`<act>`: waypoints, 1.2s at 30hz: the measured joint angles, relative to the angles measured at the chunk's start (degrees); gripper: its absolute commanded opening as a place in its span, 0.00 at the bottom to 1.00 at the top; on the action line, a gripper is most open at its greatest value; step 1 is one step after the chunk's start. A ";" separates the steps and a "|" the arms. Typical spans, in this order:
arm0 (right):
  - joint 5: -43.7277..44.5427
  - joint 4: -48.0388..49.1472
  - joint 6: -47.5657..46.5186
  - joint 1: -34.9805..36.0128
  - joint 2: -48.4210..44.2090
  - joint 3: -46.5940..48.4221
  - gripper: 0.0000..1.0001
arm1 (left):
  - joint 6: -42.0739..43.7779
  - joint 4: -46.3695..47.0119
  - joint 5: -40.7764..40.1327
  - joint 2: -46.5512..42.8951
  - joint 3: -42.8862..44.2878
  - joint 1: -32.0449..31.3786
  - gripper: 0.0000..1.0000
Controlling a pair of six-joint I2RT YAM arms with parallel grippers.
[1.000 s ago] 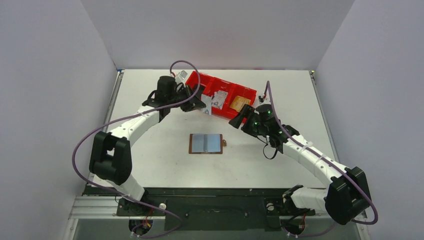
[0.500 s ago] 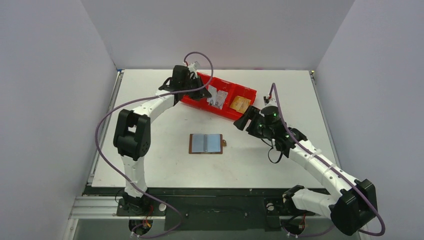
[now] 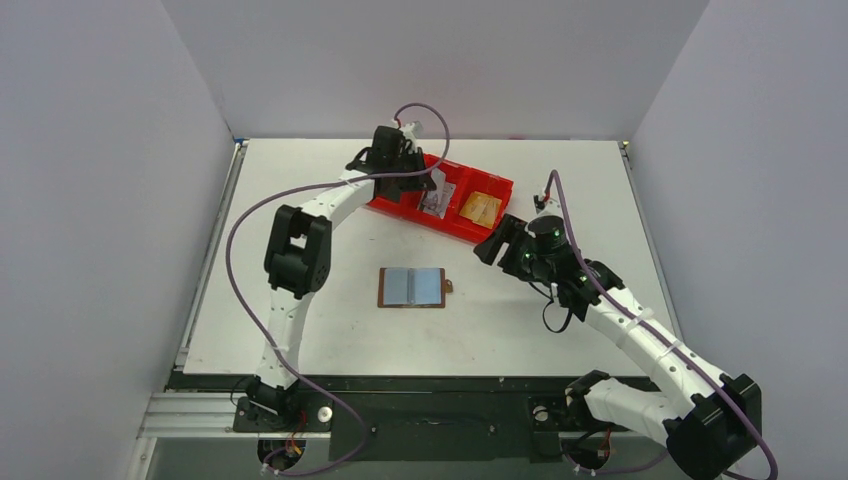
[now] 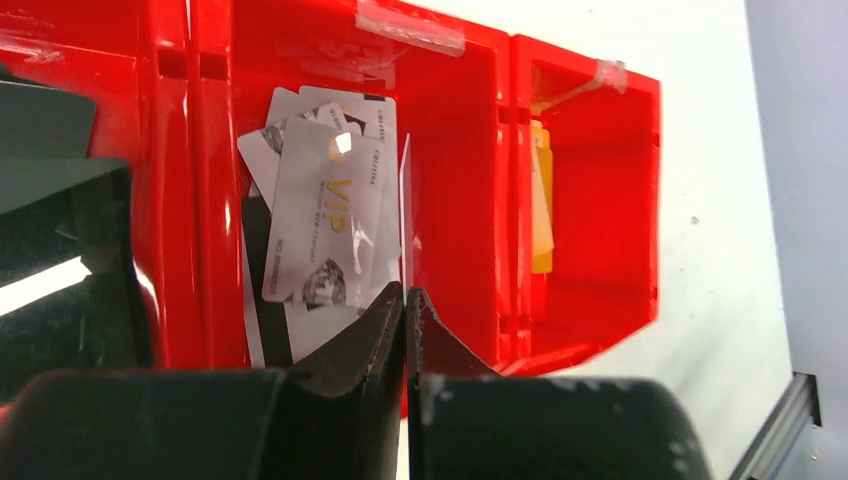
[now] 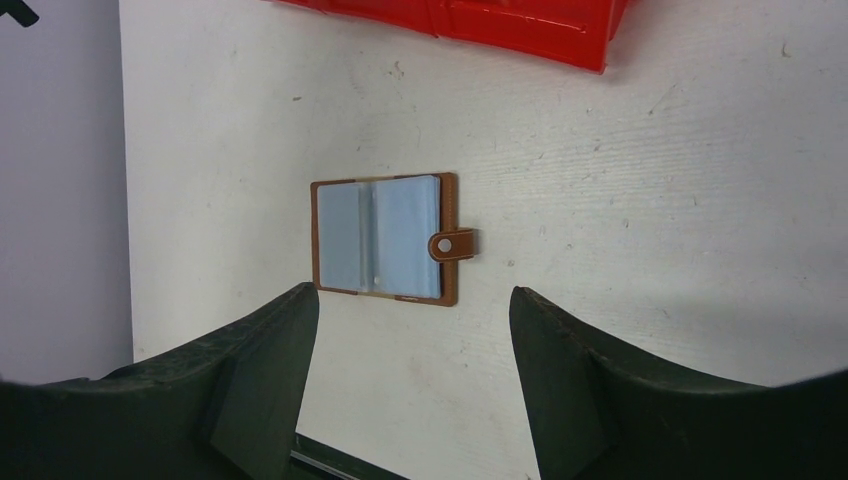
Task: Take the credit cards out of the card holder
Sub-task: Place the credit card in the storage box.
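The left gripper [image 4: 405,295] is closed on a thin pale credit card [image 4: 405,200], held upright, edge-on, above the middle compartment of the red plastic tray [image 4: 505,200]. The open brown leather card holder [image 3: 412,288] lies on the white counter [image 3: 330,330], nearer the part-open right gripper [image 5: 412,292]

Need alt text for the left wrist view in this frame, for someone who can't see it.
The shut left gripper pinches a thin pale card edge-on above the middle compartment of a red tray, where several white and grey cards lie piled. The next compartment holds yellow cards; white table beyond.
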 measured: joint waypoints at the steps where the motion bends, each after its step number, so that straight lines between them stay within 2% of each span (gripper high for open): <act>1: 0.04 -0.15 -0.07 0.00 0.00 0.00 0.66 | 0.33 -0.76 -0.55 1.29 1.51 -0.24 0.00; 6: 0.24 -1.27 -0.44 0.00 0.00 0.00 0.66 | 1.66 -4.24 -2.23 6.73 7.50 -1.07 0.01; 11: 0.39 -1.40 -0.48 0.00 0.00 0.00 0.66 | 2.47 -7.13 -3.08 9.18 10.23 -1.33 0.26; 15: 0.39 -1.42 -0.61 0.00 0.00 0.00 0.66 | 2.93 -8.98 -3.67 9.29 11.56 -1.49 0.35; 27: 0.39 -1.36 -0.63 0.00 0.57 0.00 0.66 | 4.83 -12.15 -5.84 8.02 13.29 -1.79 0.39; 36: 0.37 -0.90 -0.66 0.09 2.86 0.00 0.66 | 4.96 -13.44 -8.20 -1.77 10.43 -1.79 0.40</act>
